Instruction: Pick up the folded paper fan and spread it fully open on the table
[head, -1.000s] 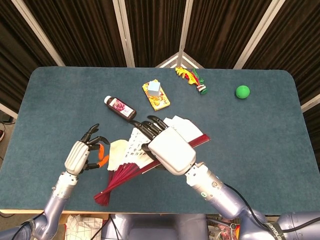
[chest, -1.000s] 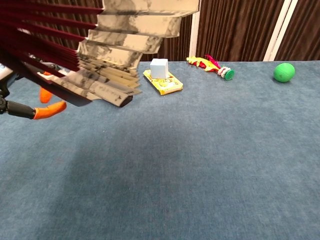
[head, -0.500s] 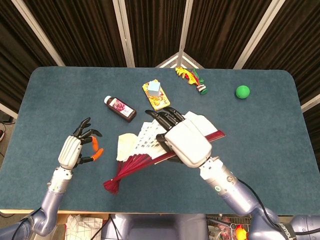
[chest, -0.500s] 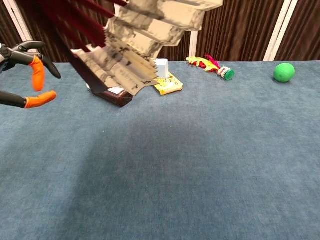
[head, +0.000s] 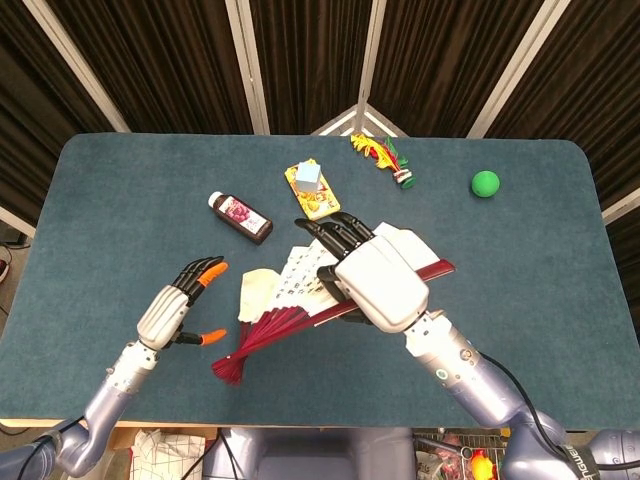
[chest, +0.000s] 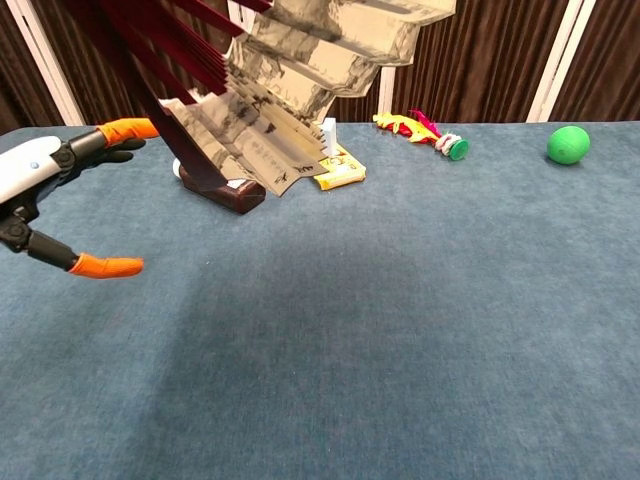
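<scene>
While the fan (head: 290, 305) hangs part-spread above the bench (head: 520, 260), the right hand (head: 375, 275) grips its paper leaf.
Left of the fan, the left hand (head: 180, 312) holds nothing, fingers wide apart; beyond the fan lie a dark bottle (head: 240, 217) and a yellow box (head: 313, 192).

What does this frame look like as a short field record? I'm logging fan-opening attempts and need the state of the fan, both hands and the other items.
fan: paper fan partly spread, held above the table, not lying flat
right hand: right hand grips the fan's paper leaf
left hand: left hand empty, fingers apart, left of the fan, not touching it
table: blue table
bottle: dark bottle lying behind the fan
box: yellow box with a pale cube on top
toy: feathered toy near the far edge
ball: green ball far right
</scene>
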